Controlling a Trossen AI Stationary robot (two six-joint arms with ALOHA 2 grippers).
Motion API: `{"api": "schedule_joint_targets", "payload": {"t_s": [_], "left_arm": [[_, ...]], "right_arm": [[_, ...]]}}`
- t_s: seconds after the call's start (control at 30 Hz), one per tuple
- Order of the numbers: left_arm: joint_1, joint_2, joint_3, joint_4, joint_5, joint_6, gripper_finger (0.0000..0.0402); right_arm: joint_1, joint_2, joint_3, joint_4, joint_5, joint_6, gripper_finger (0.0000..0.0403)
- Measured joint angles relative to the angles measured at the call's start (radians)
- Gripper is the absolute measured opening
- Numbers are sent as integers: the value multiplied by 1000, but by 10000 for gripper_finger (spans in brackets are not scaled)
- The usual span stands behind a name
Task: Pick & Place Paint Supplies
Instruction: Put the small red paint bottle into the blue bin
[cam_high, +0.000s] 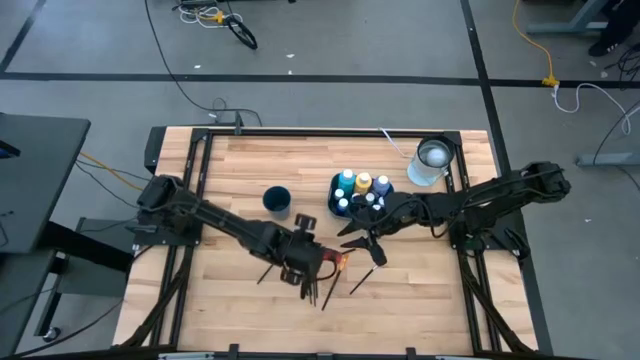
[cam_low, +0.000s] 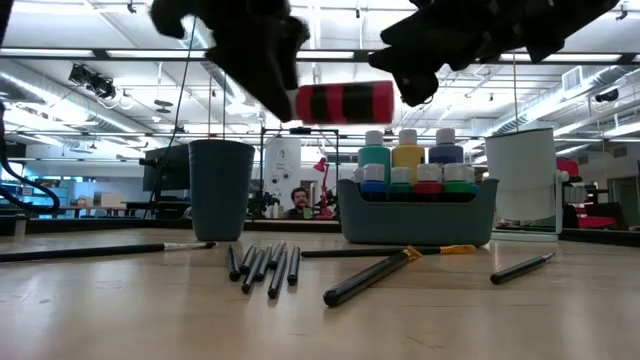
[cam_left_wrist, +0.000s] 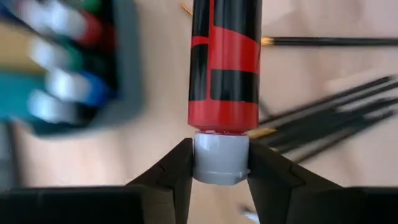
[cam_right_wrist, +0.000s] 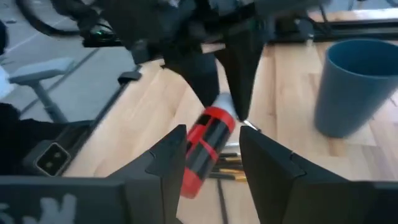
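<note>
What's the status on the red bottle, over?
Left gripper shut on red bottle by its grey cap, held level above the table. Right gripper open, jaws near the bottle's far end. Loose paintbrushes lie below; nothing blocking.

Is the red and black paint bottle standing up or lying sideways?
Sideways, up in the air. The red and black bottle hangs level above the table, with the left claw pinching its grey cap.

no readable text, labels or numbers anywhere
</note>
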Motion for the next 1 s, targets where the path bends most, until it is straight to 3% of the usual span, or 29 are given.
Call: {"api": "schedule_joint_targets", "payload": {"t_s": [0.1, 0.23, 0.37, 0.43, 0.53, 0.7, 1.0], "left_arm": [[15, 0, 18, 42, -129, 188, 130], [20, 0, 18, 119, -284, 446, 141], [22, 6, 19, 162, -329, 708, 132], [21, 11, 18, 190, -399, 791, 130], [23, 11, 18, 252, -455, 886, 130], [42, 11, 16, 290, -454, 1026, 138], [57, 8, 14, 348, -488, 1069, 134]], "right_arm": [[-5, 0, 0, -47, 58, 101, 153], [-24, -1, 0, -58, 56, 245, 153], [-58, -1, 0, -16, -20, 316, 153], [-79, -1, 0, 8, -59, 358, 153], [-107, -3, 1, 3, -67, 380, 153], [-133, -3, 1, 3, -108, 391, 155], [-132, 1, 1, 8, -94, 389, 207]]}}
